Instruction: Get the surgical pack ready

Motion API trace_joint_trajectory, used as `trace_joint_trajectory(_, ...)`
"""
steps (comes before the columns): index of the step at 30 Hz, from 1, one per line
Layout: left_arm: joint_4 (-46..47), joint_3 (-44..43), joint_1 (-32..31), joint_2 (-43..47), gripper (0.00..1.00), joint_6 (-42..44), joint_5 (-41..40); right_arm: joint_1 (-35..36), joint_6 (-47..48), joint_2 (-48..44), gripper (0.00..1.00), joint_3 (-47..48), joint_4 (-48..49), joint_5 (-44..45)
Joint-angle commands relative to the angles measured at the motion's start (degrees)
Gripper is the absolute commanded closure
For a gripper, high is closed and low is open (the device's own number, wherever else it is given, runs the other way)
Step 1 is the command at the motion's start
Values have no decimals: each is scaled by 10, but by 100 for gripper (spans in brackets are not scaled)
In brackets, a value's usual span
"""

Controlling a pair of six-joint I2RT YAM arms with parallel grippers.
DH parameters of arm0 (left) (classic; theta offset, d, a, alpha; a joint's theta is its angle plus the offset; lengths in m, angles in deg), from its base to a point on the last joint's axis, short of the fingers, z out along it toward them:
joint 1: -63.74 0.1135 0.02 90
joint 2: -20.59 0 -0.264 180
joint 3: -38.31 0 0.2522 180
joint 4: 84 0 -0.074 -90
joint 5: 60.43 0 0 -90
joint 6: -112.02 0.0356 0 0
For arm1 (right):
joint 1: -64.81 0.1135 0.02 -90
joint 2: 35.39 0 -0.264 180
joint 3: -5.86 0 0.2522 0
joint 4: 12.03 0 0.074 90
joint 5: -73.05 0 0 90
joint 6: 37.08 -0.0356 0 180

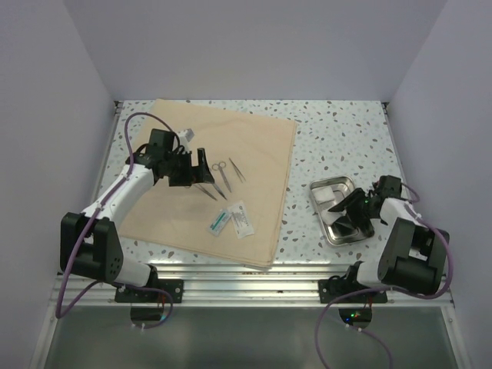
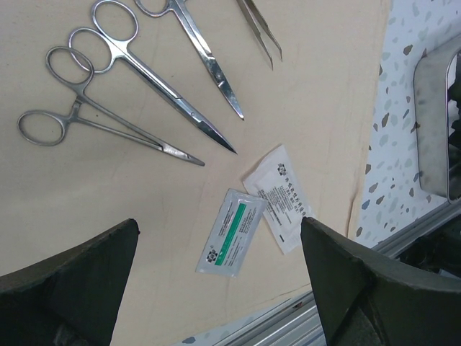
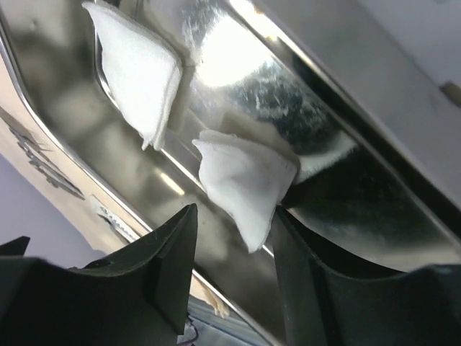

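The tan cloth sheet (image 1: 207,181) lies spread on the table's left half. On it rest steel scissors (image 2: 162,83), ring-handled forceps (image 2: 86,119), a second pair of scissors (image 2: 205,61) and tweezers (image 2: 263,29). Two sealed packets lie near the cloth's front edge, one green-striped (image 2: 232,232) and one white (image 2: 281,194). My left gripper (image 2: 220,225) hovers open above the packets, holding nothing. At the right, the steel tray (image 1: 350,231) holds two white gauze squares (image 3: 137,68) (image 3: 241,180). My right gripper (image 3: 234,213) is open inside the tray, a corner of the nearer gauze between its fingers.
The speckled tabletop (image 1: 338,131) shows between the cloth and the tray. An aluminium rail (image 1: 246,280) runs along the near edge. White walls enclose the left, right and back sides.
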Motion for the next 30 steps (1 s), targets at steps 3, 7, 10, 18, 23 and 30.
trace_joint_trajectory(3,8,-3,4,-1,2,-9,-12,-2,53,-51,48,58,-150,63)
trace_joint_trajectory(7,3,-3,5,-4,4,-22,-19,-1,80,-63,45,98,-219,87)
trace_joint_trajectory(10,-3,0,3,-7,8,-29,-16,31,99,-71,45,151,-248,121)
trace_joint_trajectory(18,-1,83,-27,-1,24,-3,45,272,78,7,40,287,-196,47)
trace_joint_trajectory(23,-5,121,-115,11,27,-20,-21,409,93,119,40,352,-173,-20)
trace_joint_trajectory(30,-10,115,-247,6,27,-91,-216,467,64,150,40,357,-140,-7)
